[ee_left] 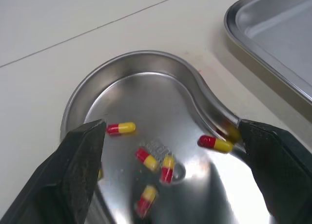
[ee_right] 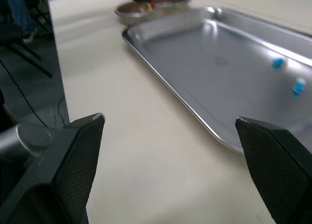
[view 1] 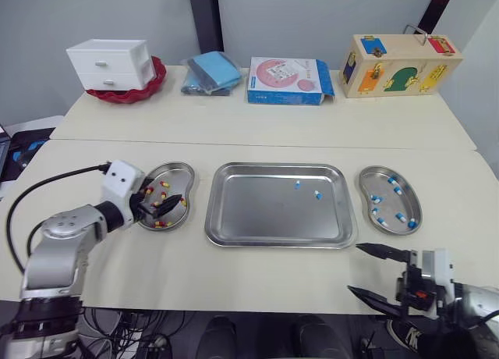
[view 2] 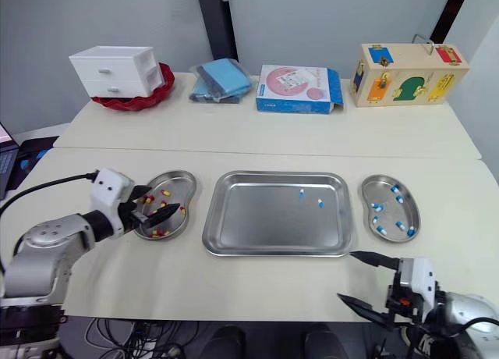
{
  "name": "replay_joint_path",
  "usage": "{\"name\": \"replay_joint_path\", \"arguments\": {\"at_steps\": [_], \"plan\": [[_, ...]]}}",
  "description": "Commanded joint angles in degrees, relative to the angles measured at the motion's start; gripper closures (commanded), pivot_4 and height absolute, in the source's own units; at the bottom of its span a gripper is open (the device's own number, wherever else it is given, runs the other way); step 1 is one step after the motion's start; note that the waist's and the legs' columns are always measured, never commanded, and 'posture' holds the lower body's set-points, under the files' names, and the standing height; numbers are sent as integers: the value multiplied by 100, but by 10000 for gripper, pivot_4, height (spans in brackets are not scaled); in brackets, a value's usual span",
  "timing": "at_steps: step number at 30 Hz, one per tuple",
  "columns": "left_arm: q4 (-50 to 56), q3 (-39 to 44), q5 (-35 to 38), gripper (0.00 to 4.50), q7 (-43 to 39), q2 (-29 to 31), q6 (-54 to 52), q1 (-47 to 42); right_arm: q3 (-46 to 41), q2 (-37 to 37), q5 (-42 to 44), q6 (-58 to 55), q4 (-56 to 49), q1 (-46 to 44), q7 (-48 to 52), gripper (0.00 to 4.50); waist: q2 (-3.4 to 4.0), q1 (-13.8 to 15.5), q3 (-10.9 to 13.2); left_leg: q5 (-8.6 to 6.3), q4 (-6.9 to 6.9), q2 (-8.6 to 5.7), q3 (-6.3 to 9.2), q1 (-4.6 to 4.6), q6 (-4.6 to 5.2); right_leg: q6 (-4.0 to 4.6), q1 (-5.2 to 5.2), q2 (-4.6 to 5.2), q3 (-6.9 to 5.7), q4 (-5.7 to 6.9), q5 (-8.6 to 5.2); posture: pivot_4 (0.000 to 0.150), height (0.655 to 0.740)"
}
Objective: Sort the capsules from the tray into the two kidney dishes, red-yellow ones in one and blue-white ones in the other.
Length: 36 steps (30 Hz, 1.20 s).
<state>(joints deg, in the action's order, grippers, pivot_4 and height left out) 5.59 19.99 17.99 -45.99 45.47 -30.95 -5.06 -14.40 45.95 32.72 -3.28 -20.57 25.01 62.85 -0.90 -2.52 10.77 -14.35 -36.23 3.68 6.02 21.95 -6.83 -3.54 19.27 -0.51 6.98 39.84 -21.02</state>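
Where capsules (ee_left: pixel 120 128) lie, left end effector (ee_left: pixel 170 129) gapes (empty).

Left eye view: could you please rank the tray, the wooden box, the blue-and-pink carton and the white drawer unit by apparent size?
1. Tray.
2. Wooden box.
3. Blue-and-pink carton and white drawer unit look about alike, so I won't rank them.
All but the tray sit farther back, which shrinks them.

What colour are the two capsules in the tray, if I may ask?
The capsules are blue-white, best seen in the left eye view.
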Motion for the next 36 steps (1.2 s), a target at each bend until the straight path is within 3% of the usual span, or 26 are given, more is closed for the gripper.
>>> {"name": "replay_joint_path", "arguments": {"at_steps": [1, 9, 16, 26, 36], "plan": [[110, 800, 159, 510, -517, 499, 167, 602, -859, 467, 181, -852, -218, 263, -176, 0, -5, 6, -1, 0, 7, 0, 3, -2, 0, 0, 0, 0, -5, -5, 0, 1500, 7400], [-508, 1701, 94, 510, -1052, 1102, 568, 1440, -1951, 1200, -91, -1851, 605, 273, -55, 0, -20, 79, 2, 0, 9, -2, 1, -1, 0, -1, -5, 4, -6, -30, -1, 1500, 7400], [-913, 1684, -13, 510, -1196, 1225, 875, 1624, -1968, 1492, -480, -1725, 1277, -31, 408, 0, -20, 54, 3, -1, 20, 0, -8, 5, 1, 0, 1, 4, -3, -47, -1, 1500, 7400], [-726, 1782, -47, 510, -1132, 1070, 963, 1970, -1814, 1341, -689, -1393, 1735, -789, 424, 0, -18, 30, 4, -2, 22, 1, -9, 6, 1, 0, 1, 5, -2, -50, -1, 1500, 7400], [-603, 1916, 99, 510, -1252, 1001, 1145, 2203, -1719, 1499, -878, -1658, 1958, -900, 541, 0, -18, 22, 4, -2, 22, 1, -11, 5, 1, 0, 1, 5, -2, -49, -1, 1500, 7400]]}}
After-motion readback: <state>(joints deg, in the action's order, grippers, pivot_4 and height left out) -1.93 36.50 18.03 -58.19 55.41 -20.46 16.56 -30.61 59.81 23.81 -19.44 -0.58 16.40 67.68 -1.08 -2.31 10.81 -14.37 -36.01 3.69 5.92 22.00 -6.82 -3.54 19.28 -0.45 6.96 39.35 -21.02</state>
